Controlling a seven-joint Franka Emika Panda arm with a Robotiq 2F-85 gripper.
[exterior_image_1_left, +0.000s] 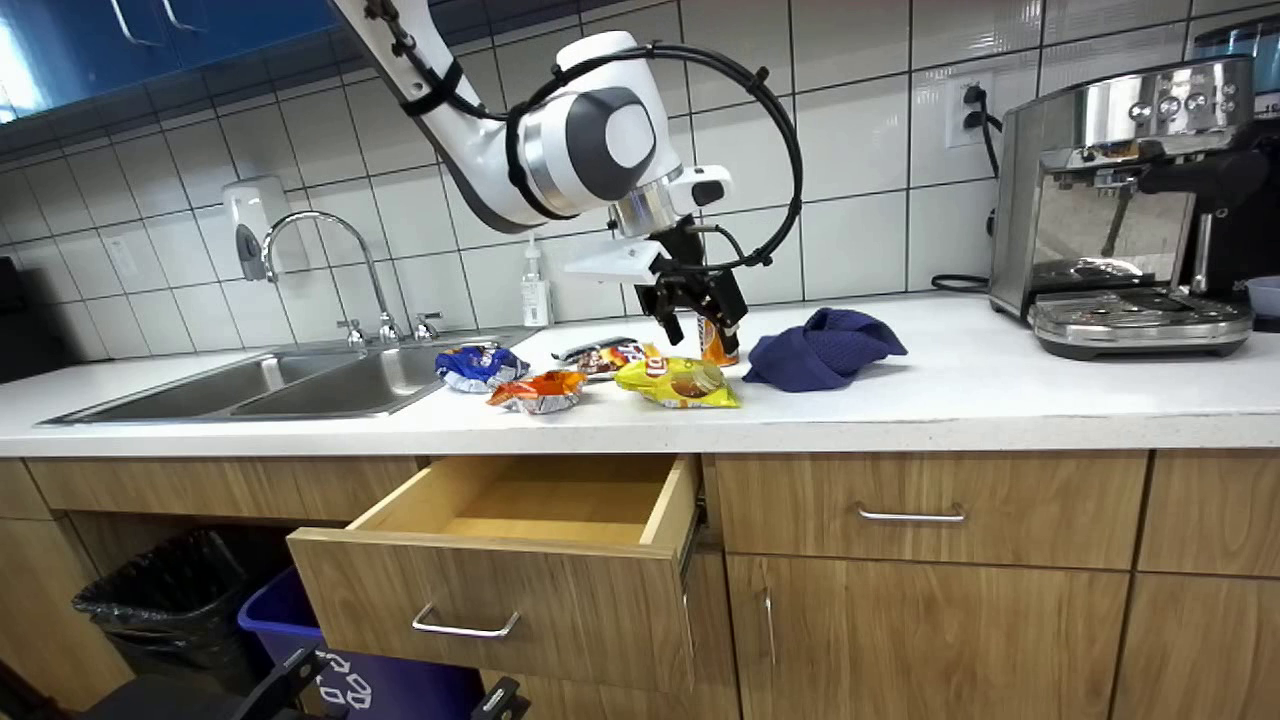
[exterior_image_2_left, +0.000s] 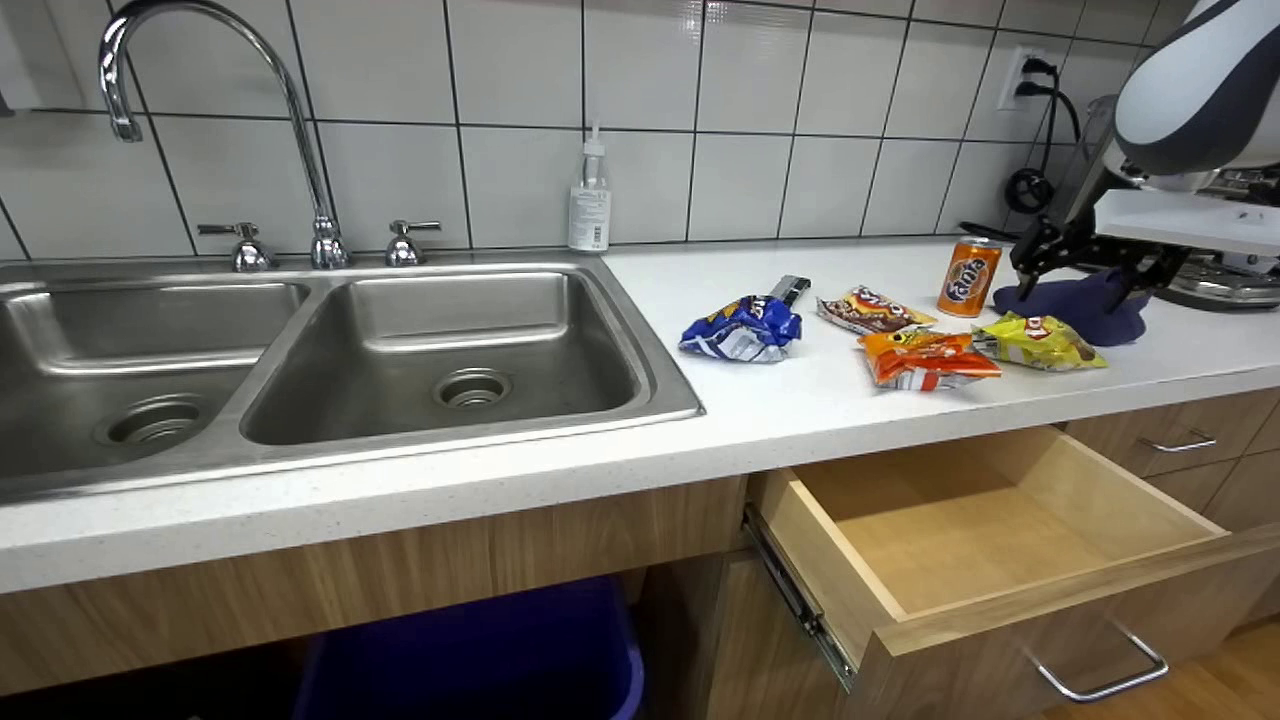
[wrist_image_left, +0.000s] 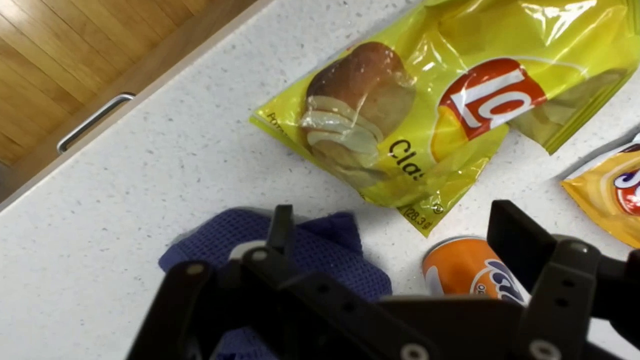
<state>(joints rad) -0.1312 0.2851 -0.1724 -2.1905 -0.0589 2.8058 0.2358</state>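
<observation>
The black two-finger gripper (wrist_image_left: 392, 220) hangs low over the white speckled counter (wrist_image_left: 150, 185), its fingers spread wide and holding nothing. In the wrist view, the crumpled dark-blue woven cloth (wrist_image_left: 340, 260) lies below one finger, though whether they touch I cannot tell, and the cylindrical orange metal soda can (wrist_image_left: 457, 265) stands close to the opposite finger. Just beyond the fingertips, on the side of the counter's front edge, there lies the yellow glossy-film potato-chip bag (wrist_image_left: 425, 115), whose long axis runs obliquely in this view, roughly along that edge.
</observation>
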